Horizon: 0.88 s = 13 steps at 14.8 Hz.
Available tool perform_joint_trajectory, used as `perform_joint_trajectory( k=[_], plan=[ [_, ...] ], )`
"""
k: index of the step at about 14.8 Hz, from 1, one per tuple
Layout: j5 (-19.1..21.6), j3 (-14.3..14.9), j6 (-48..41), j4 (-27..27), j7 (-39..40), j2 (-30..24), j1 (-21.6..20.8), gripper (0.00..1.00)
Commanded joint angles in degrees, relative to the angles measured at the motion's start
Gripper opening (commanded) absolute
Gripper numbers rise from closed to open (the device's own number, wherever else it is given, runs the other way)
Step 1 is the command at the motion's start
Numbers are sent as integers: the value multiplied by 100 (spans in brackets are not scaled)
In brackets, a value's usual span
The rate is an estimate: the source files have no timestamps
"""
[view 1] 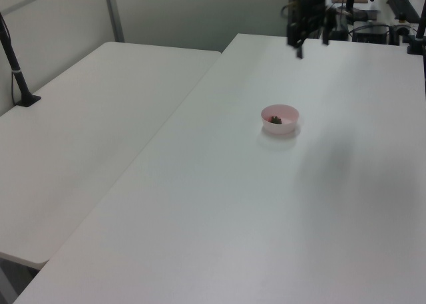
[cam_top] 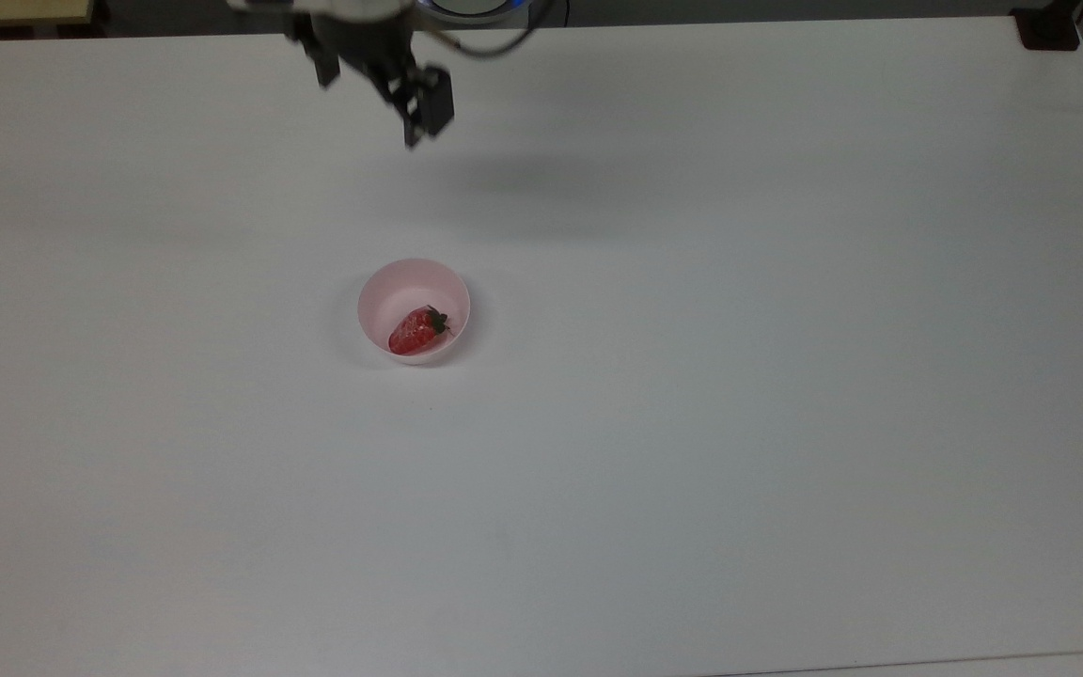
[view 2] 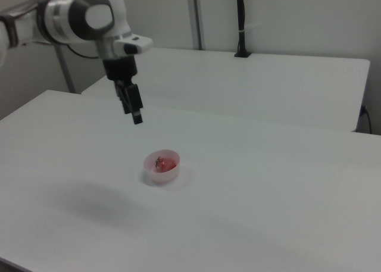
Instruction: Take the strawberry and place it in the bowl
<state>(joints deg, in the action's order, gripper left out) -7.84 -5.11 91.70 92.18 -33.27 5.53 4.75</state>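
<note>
The glossy red strawberry (cam_top: 415,330) with its dark green cap lies inside the pale pink bowl (cam_top: 382,288) near the middle of the white table. The left view shows the bowl (view 1: 287,126) with the strawberry (view 1: 275,120) as a dark speck in it. In the right view the strawberry (view 2: 166,163) rests low in the bowl (view 2: 156,176). My gripper (cam_top: 378,92) hangs open and empty high above the table, well clear of the bowl toward the top view's upper edge. It also appears raised in the left view (view 1: 309,39) and in the right view (view 2: 135,110).
The white table (cam_top: 786,376) spreads wide around the bowl. A second table (view 1: 86,118) adjoins it on the left view's left, with a black clamped post (view 1: 16,71). A black block (cam_top: 1049,28) sits at the top view's upper right corner.
</note>
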Motion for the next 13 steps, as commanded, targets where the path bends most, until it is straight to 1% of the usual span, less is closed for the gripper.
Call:
perform_joint_trajectory(
  k=[1, 2, 3, 7, 8, 9, 10, 13],
  plan=[
    [168, 281, -872, 134, 1127, -665, -131, 100],
    [325, 404, -839, 177, 1347, -893, -236, 100],
    [457, 501, -812, 178, 1523, -930, -307, 100],
    [485, 528, -180, 195, 2770, -913, -334, 100],
    [467, 537, 30, 230, 3278, -896, -308, 100],
    [467, 563, 58, 230, 3587, -896, -290, 100],
    [467, 616, 67, 239, 3791, -896, -299, 100],
    [467, 634, 102, 231, 3766, -861, -290, 100]
  ],
)
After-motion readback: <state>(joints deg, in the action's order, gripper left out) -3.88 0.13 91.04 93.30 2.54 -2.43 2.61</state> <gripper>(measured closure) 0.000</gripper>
